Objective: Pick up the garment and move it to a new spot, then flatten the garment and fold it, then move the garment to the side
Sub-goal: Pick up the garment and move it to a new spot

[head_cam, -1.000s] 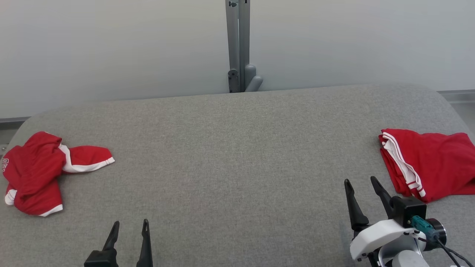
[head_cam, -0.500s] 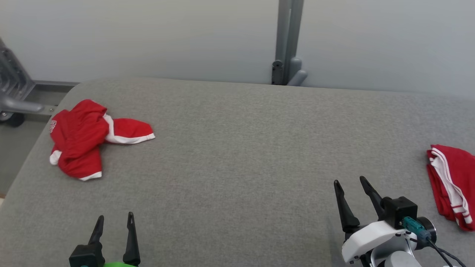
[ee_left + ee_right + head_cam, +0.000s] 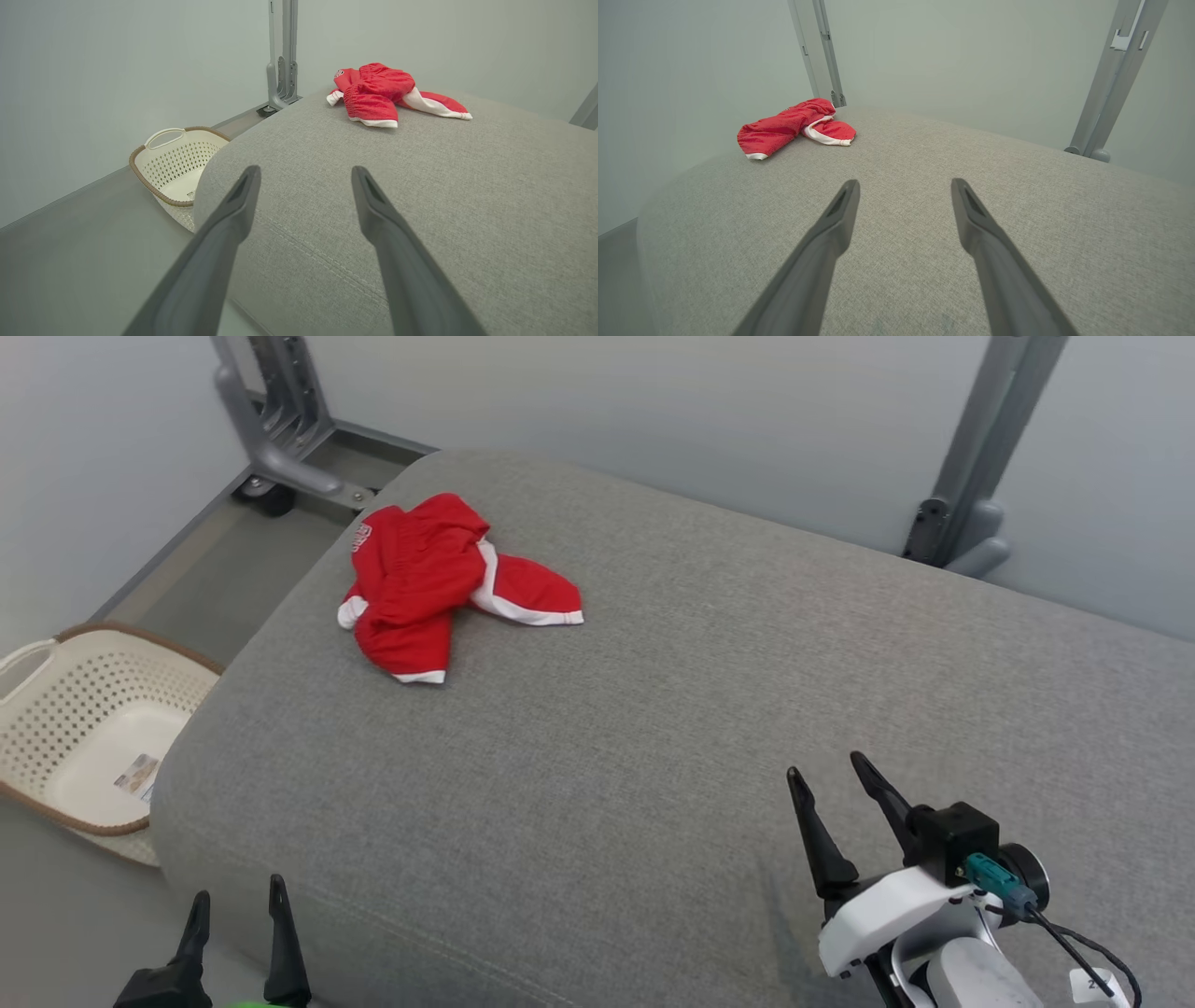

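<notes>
A crumpled red garment (image 3: 431, 581) with white trim lies near the far left corner of the grey padded table (image 3: 672, 709). The same garment (image 3: 383, 93) sits far ahead in the left wrist view, and as a red heap (image 3: 791, 126) at the upper left of the right wrist view. My left gripper (image 3: 236, 907) is open at the table's near left edge, nothing between its fingers. Over the table's near right part, my right gripper (image 3: 826, 773) also stands open and empty, far from the garment.
A cream perforated basket (image 3: 56, 709) with a brown rim stands on the floor left of the table; it appears as the basket (image 3: 159, 154) in the left wrist view too. Grey metal posts (image 3: 980, 476) rise behind the table, and a frame foot (image 3: 280, 439) at the far left.
The head camera has turned left: the folded red garment at the right has left the picture and the basket has come in. Both grippers stay open and empty.
</notes>
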`<state>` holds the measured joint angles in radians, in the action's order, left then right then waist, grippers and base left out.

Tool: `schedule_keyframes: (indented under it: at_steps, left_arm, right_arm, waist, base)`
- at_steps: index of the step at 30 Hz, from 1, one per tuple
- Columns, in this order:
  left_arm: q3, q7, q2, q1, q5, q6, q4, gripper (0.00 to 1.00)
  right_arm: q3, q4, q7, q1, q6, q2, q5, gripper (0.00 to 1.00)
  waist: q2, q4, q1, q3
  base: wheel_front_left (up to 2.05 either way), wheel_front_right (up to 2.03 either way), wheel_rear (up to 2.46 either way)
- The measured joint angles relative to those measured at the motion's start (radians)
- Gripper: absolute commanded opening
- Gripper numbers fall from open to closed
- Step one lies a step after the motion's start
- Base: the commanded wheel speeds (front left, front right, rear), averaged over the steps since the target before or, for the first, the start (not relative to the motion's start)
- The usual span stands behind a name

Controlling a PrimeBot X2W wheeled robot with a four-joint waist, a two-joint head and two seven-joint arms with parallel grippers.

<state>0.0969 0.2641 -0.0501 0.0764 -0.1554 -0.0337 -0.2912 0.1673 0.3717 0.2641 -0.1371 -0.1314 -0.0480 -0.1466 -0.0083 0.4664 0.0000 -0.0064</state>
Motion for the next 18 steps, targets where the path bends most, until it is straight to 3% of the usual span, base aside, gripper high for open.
schedule_keyframes:
  at_steps: [8, 18]
  left_arm:
    - [-0.012, 0.000, 0.000, -0.006, -0.046, -0.021, -0.012, 1.00]
    - [-0.017, 0.000, -0.016, -0.260, -0.072, -0.089, -0.199, 1.00]
  right_arm:
    - [0.006, 0.017, 0.000, -0.015, 0.000, 0.001, 0.010, 1.00]
    - [0.011, -0.025, 0.000, -0.030, 0.000, -0.050, 0.055, 1.00]
  waist:
    - [0.0000, 0.064, 0.0000, 0.041]
    - [0.0000, 0.032, 0.0000, 0.106]
  base:
    - [0.00, 0.00, 0.00]
    - [0.00, 0.00, 0.00]
